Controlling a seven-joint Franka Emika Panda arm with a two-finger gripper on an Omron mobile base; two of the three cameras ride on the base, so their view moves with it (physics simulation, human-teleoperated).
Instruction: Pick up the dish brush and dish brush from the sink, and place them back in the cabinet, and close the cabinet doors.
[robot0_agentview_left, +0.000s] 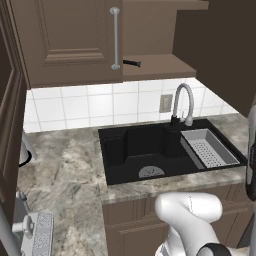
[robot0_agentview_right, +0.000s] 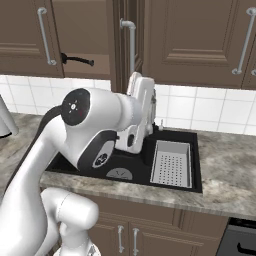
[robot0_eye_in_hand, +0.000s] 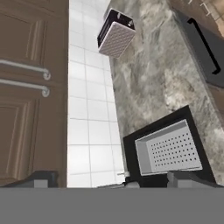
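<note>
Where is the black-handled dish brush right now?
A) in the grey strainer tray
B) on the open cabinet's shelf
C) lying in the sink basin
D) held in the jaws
B: the black-handled dish brush lies on the lighter shelf of the open cabinet above the sink, while the basin floor and the grey strainer tray show no brush.
</note>
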